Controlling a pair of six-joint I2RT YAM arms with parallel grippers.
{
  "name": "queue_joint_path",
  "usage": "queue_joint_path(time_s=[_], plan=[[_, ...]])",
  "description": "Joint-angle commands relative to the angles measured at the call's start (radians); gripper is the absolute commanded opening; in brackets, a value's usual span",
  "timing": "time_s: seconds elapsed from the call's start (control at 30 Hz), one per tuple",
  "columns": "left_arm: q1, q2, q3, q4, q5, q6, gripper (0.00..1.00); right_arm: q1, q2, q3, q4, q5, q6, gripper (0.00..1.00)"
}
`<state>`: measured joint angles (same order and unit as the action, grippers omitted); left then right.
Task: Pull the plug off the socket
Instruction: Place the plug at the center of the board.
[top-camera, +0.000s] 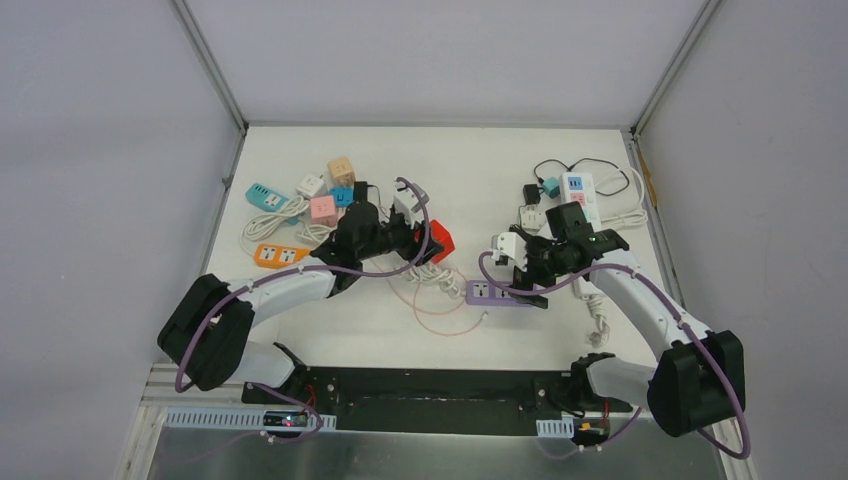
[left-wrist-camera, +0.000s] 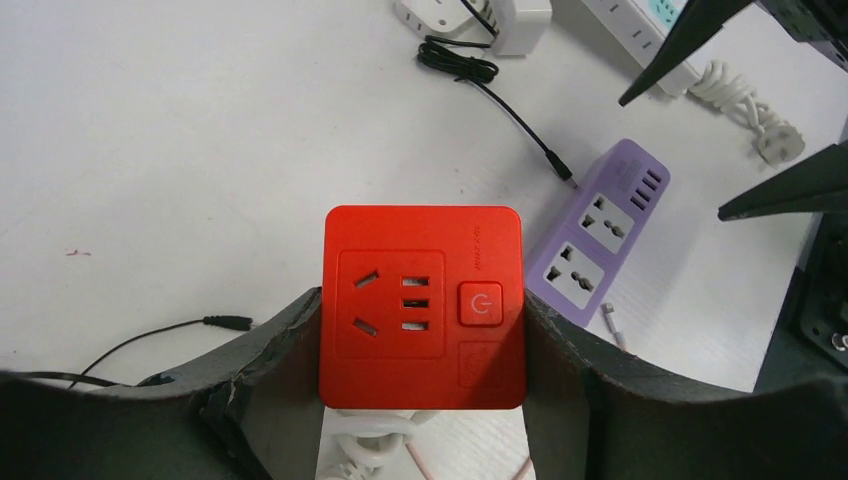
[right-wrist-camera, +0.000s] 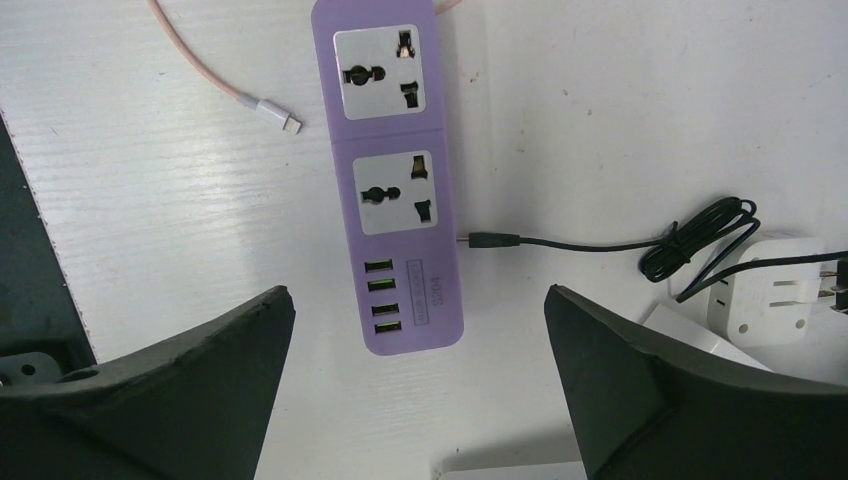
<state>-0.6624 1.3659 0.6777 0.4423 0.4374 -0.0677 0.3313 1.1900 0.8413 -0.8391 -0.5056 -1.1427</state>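
Note:
My left gripper (top-camera: 425, 245) (left-wrist-camera: 420, 300) is shut on the red cube socket (top-camera: 441, 243) (left-wrist-camera: 422, 300), one finger on each side. The socket's visible face has nothing plugged into it. A white cord lies on the table beneath it. My right gripper (top-camera: 528, 280) (right-wrist-camera: 416, 300) stands wide open over the USB end of a purple power strip (top-camera: 492, 292) (right-wrist-camera: 395, 170), with nothing between its fingers. A white plug (top-camera: 505, 245) (right-wrist-camera: 770, 290) with bare prongs and a coiled black cable lies on the table just beyond that gripper.
Several coloured socket cubes and strips (top-camera: 322, 195) are piled at the back left, with an orange strip (top-camera: 280, 255) nearer. White strips and adapters (top-camera: 578, 195) lie at the back right. A thin pink cable (top-camera: 445, 315) loops in front of the purple strip.

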Motion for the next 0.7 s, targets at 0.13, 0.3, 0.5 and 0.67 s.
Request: queue_joint_path(time_s=[0.13,0.3,0.5,0.67], plan=[[0.073,0.004,0.038,0.085,-0.095,-0.13,0.0,-0.006,-0.03,0.016,-0.007,0.0,-0.011,1.0],[0.119,0.051,0.099,0.006,-0.154,-0.188,0.0,-0.006,-0.03,0.013,-0.006,0.002,-0.011,1.0],[0.13,0.131,0.246,-0.202,-0.291,-0.169,0.0,-0.006,-0.027,0.01,0.002,0.007,-0.011,1.0],[0.129,0.213,0.343,-0.309,-0.475,-0.177,0.0,-0.006,-0.028,0.008,0.003,0.007,-0.009,1.0]])
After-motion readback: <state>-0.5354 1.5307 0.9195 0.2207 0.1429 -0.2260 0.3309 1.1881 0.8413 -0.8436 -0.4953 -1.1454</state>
